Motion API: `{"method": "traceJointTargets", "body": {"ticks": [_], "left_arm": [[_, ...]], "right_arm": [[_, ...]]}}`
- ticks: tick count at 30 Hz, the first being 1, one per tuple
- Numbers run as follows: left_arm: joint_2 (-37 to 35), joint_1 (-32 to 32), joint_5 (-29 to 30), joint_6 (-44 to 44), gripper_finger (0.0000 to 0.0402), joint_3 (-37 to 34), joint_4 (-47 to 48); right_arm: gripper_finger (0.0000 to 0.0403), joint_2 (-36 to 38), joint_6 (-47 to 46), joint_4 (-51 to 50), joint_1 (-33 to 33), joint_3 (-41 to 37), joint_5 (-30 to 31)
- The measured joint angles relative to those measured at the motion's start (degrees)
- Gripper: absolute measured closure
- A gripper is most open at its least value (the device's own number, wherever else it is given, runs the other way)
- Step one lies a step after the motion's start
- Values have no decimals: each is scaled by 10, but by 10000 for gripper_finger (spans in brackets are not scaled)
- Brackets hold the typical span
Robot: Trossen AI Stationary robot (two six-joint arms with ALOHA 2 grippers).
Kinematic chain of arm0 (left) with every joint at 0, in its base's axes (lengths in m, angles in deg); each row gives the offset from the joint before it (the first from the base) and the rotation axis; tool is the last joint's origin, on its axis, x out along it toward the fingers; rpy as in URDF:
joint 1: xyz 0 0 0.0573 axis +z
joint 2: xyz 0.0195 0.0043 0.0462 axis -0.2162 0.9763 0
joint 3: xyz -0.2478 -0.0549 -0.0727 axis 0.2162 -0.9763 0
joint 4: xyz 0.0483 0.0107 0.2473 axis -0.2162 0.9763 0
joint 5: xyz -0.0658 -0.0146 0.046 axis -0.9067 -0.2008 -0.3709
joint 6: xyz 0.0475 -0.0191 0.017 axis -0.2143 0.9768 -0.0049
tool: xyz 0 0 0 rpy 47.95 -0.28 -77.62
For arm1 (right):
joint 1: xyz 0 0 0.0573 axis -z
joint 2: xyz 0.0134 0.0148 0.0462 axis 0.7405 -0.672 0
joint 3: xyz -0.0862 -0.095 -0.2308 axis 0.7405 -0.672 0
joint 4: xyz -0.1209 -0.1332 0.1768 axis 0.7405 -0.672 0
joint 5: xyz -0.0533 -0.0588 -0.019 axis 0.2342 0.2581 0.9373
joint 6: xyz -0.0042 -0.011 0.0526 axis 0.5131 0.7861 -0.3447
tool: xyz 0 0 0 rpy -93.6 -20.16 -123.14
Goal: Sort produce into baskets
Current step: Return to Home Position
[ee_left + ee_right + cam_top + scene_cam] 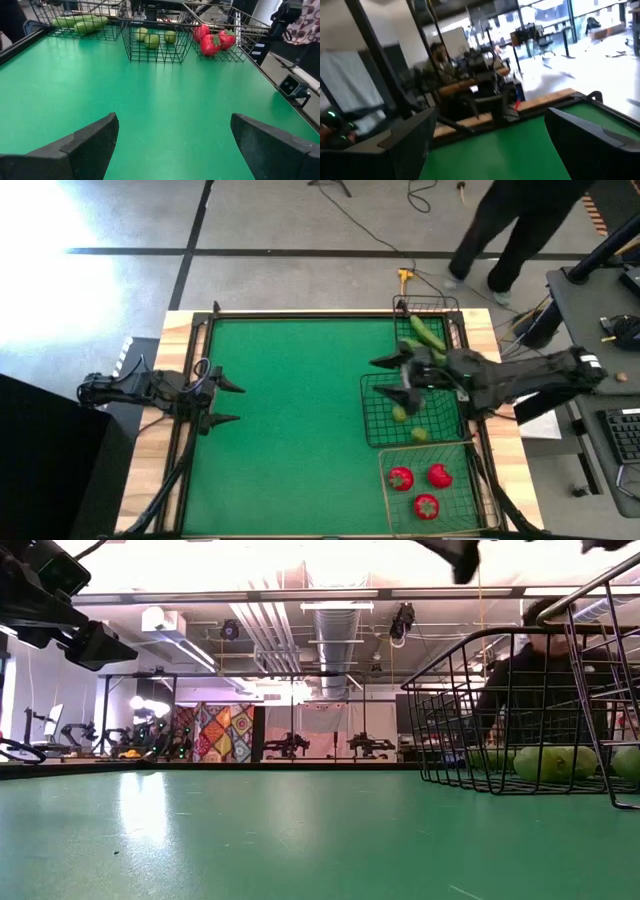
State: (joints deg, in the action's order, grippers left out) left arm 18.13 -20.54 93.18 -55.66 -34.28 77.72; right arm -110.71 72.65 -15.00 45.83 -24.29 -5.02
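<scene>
Three wire baskets stand in a row along the table's right side. The narrow dark basket (447,311) at the far end holds two green cucumbers (426,332). The square dark basket (372,420) in the middle holds three yellow-green fruits (152,40). The paler basket (455,520) at the near end holds three red fruits (421,485). My right gripper (382,378) hangs open in the air above the square basket, with nothing between its fingers. My left gripper (238,402) stands open at the table's left edge, also with nothing between its fingers.
Green mat (290,420) lies between the left gripper and the baskets. A raised wooden rim (300,313) frames the table. A person (510,230) stands on the floor beyond the far right corner, and a desk with a keyboard (622,435) is to the right.
</scene>
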Motion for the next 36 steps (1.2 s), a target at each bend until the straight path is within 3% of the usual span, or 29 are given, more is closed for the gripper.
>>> {"method": "traceJointTargets", "body": {"ticks": [2,4,7,10,13,18,20,26,31,36], "left_arm": [[-3,0,0,-2,35,-2,0],[-9,0,0,-18,35,-4,1],[-20,0,0,-59,35,-8,-4],[-21,0,0,-97,35,-11,-14],[-21,0,0,-130,35,-13,-25],[-21,0,-1,-166,35,-22,-51],[-21,0,-2,-174,35,-39,-91],[-21,0,-16,-182,35,-114,-246],[-16,0,-16,-202,35,-129,-291],[-9,0,-16,-202,35,-129,-290]], "right_arm": [[37,42,-7,-1,2,-23,5],[37,78,57,-2,3,-50,-1],[37,129,169,-2,2,-97,-72],[37,180,180,1,1,-141,-102],[37,219,139,7,2,-175,-65],[37,252,-33,6,2,-219,71],[37,253,-53,4,2,-231,112],[37,295,171,18,2,-269,-13],[37,367,196,-13,2,-274,-50],[37,466,191,-180,2,-258,-41]]}}
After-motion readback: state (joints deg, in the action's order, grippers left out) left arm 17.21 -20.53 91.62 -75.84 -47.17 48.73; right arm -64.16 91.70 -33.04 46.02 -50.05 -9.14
